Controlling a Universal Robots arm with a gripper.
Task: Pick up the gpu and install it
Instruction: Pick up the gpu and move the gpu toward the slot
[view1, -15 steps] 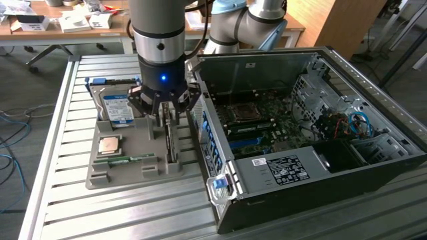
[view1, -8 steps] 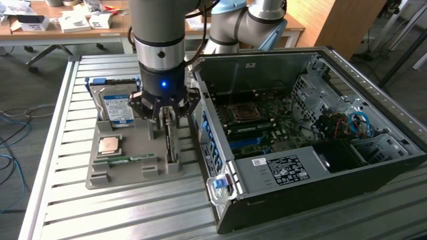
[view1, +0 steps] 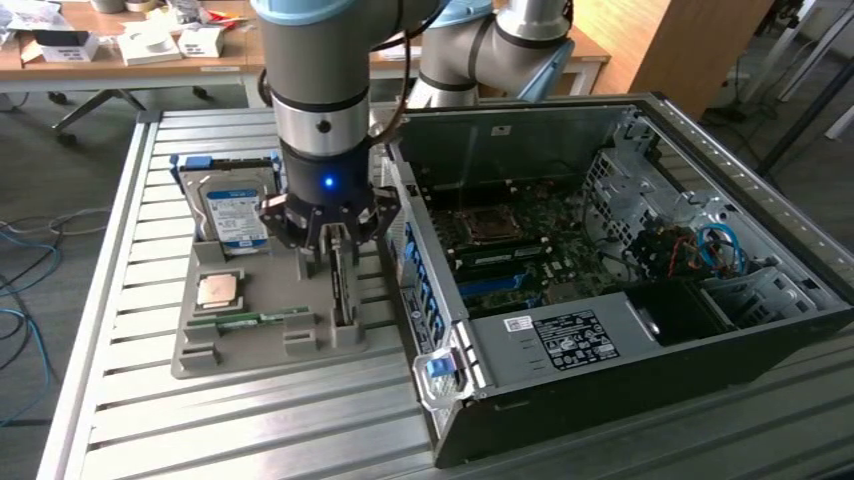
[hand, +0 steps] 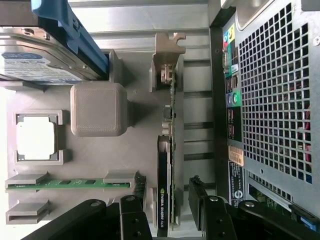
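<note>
Standing edge-on in holder (hand: 132, 150): thin dark gpu (hand: 164, 200), fingers (hand: 206, 212) astride.

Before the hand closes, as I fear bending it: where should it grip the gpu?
The gpu stands on edge in the tray, upper edge free: pinch its two flat faces near that edge, from straight above.

In the wrist view, the thin dark rectangular circuit card (hand: 164, 200), standing on edge in the grey plastic tray (hand: 140, 115), carries white lettering reading NVIDIA QUADRO beside a small green logo. In the exterior view, two more labels carry print too small to read. One is the blue-white label (view1: 235, 217) on the silver hard drive (view1: 218, 184) at centre left, and the other is the black-and-white sticker (view1: 577, 338) inside the open black computer case (view1: 601, 412) at lower middle.
</note>
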